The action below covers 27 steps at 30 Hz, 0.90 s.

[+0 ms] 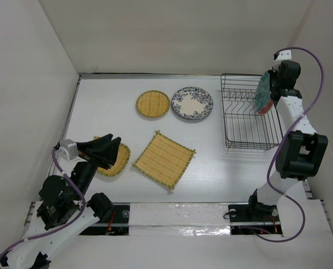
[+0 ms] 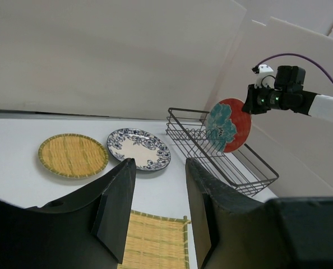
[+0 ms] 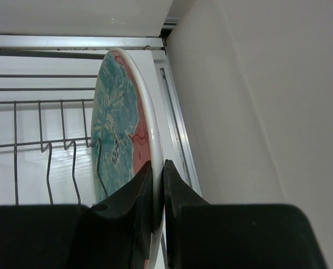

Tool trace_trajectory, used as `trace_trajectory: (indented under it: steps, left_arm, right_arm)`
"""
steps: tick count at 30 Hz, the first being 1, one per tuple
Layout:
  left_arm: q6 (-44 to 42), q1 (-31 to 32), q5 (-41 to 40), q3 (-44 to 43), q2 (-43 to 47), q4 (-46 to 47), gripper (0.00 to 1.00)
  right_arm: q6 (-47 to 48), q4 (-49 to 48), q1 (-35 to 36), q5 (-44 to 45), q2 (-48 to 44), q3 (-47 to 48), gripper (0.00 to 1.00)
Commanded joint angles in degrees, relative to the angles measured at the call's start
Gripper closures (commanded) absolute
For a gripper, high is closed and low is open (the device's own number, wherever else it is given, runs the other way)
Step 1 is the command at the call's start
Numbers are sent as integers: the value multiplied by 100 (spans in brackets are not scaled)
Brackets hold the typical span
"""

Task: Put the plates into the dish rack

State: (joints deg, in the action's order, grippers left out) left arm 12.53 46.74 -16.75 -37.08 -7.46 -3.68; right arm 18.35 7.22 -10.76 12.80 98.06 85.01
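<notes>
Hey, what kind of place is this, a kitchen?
Probably a robot test cell, not a kitchen: plain white panels box in the white table, the left arm and right arm are mounted at its near edge, and the dish rack has no sink beside it.

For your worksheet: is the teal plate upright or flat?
Upright: the teal plate is on edge, rim between jaws of the right gripper.
</notes>
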Motion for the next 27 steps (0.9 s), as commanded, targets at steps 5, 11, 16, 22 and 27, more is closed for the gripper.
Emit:
trace_trajectory:
  steps: [5, 11, 16, 22, 27]
  left_arm:
    - [21, -25, -39, 8, 26, 254, 62]
    - [21, -25, -47, 8, 43, 254, 62]
    - [21, -25, -47, 8, 52, 245, 62]
    - [21, -25, -56, 8, 26, 245, 62]
    - [21, -25, -65, 8, -18, 228, 62]
  right_arm:
    - [-41, -1030, -5, 30, -147, 130, 89]
    - [-340, -1065, -119, 56, -147, 42, 64]
    - [-604, -1030, -233, 21, -182, 103, 59]
    - [-1271, -749, -286, 109, -436, 551, 48]
    - [-2387, -257, 363, 170, -884, 842, 45]
